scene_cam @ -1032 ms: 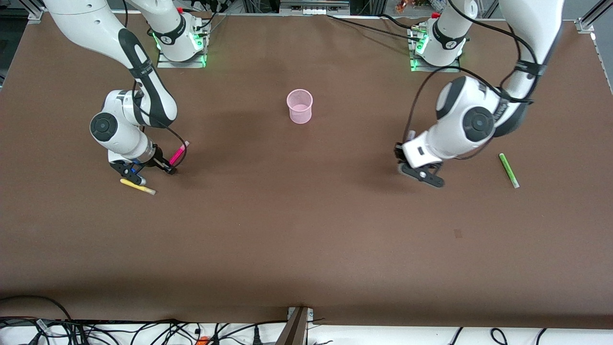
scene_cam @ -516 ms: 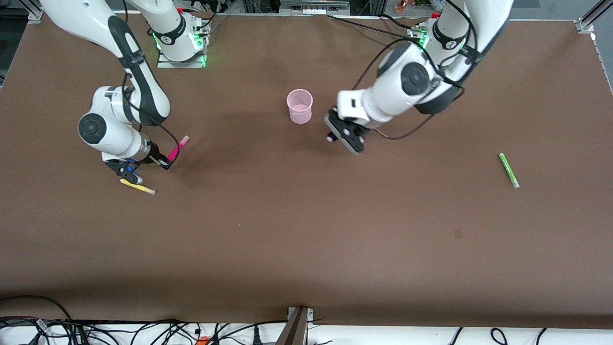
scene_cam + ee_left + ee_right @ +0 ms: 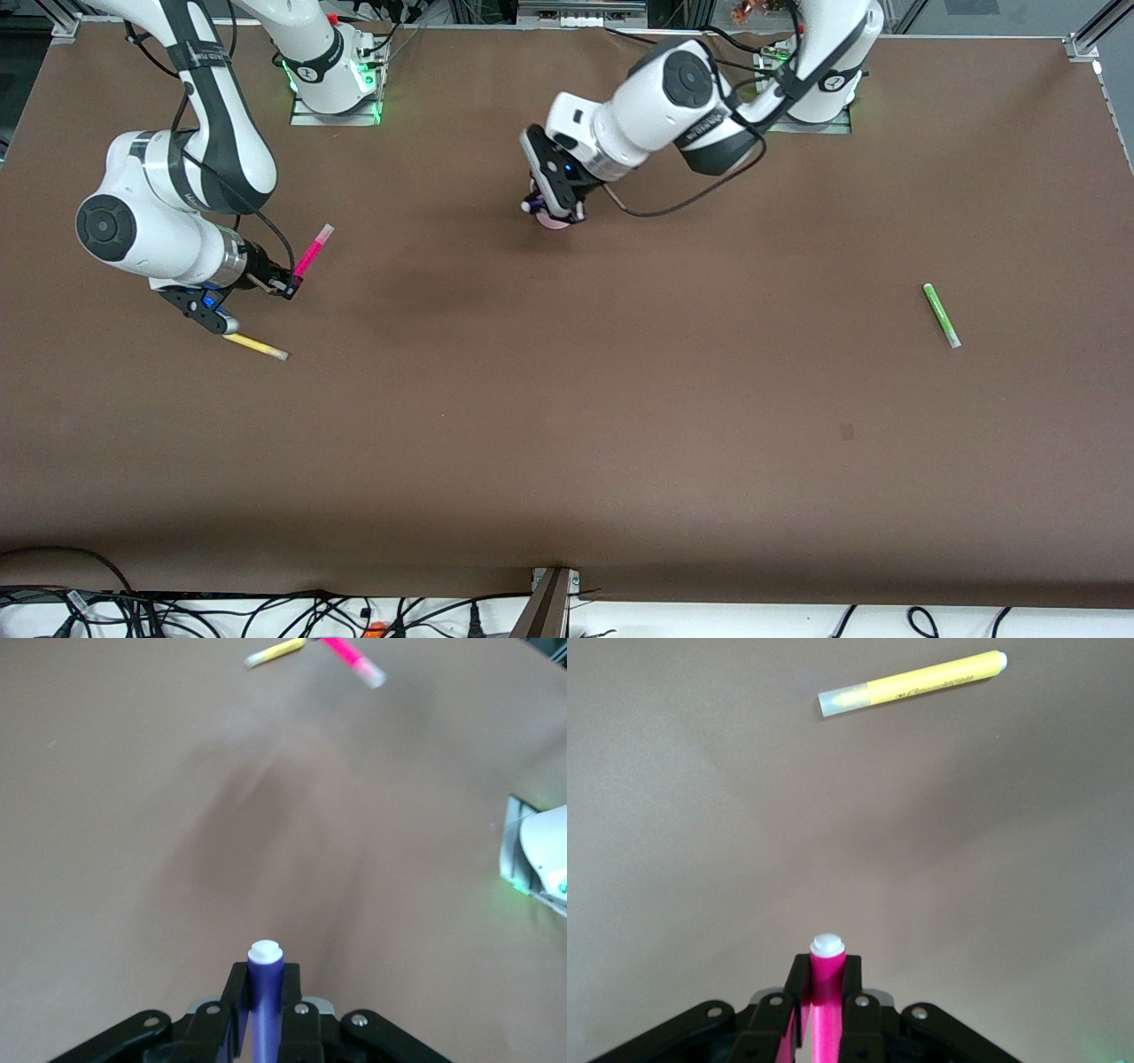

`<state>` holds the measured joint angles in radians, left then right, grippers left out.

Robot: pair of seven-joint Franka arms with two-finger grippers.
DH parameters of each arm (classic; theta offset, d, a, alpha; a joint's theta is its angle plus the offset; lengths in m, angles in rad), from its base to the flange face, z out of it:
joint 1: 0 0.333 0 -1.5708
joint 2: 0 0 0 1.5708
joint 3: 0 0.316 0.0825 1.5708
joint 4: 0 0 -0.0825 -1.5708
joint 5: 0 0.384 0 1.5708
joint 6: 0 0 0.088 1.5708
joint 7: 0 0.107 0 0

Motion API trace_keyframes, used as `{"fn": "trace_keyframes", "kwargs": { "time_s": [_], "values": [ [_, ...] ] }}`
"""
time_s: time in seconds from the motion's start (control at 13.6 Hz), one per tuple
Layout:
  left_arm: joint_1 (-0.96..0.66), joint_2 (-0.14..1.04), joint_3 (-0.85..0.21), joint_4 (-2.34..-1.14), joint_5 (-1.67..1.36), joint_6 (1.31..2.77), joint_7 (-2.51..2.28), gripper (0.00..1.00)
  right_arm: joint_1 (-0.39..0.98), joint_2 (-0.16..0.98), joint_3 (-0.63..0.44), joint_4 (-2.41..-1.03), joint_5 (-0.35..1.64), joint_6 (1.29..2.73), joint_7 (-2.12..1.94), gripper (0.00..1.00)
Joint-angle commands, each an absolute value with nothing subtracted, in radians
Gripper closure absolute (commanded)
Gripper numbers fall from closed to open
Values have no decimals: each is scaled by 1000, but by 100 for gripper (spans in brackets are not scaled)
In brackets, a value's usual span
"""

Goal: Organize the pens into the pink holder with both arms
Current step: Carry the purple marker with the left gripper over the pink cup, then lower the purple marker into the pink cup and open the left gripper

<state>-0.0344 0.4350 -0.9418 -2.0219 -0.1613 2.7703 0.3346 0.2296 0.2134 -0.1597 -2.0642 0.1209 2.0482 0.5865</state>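
My left gripper (image 3: 545, 204) hangs over the pink holder (image 3: 558, 224), shut on the dark purple pen (image 3: 264, 979), whose whitish end (image 3: 529, 206) pokes out past the fingers. Only a pink sliver of the holder shows under the hand. My right gripper (image 3: 288, 285) is raised over the table at the right arm's end, shut on the magenta-pink pen (image 3: 312, 251), which slants upward. In the right wrist view that pen (image 3: 827, 988) stands between the fingers (image 3: 799, 992). The yellow pen (image 3: 257, 346) lies flat just below the right hand. The green pen (image 3: 941, 315) lies toward the left arm's end.
The right arm's base (image 3: 332, 75) and the left arm's base (image 3: 811, 97) stand at the table's back edge. Brown tabletop (image 3: 567, 399) stretches bare toward the front camera. Cables (image 3: 266, 611) run along the front edge.
The left arm swung from near the green pen to over the pink holder, carrying the purple pen. The right gripper shut on the magenta-pink pen and lifted it off the table.
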Motion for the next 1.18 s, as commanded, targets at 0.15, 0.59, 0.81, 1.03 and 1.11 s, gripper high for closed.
{"fn": "trace_keyframes", "kwargs": {
  "time_s": [0.15, 0.59, 0.81, 1.03, 1.11],
  "values": [
    [-100, 457, -940, -2109, -164, 2942, 376, 100, 230, 210, -158, -2052, 126, 2008, 598, 100],
    [-115, 509, -911, -2155, -65, 3031, 377, 100, 230, 209, -160, -2052, 126, 2006, 598, 100],
    [-129, 555, -899, -2155, -58, 3086, 377, 100, 230, 207, -160, -2052, 126, 2006, 598, 100],
    [-126, 560, -899, -2166, -29, 3093, 376, 81, 230, 206, -160, -2052, 124, 2006, 598, 100],
    [-124, 554, -900, -2169, -29, 3093, 377, 12, 229, 204, -160, -2052, 126, 2006, 598, 100]
  ]
}}
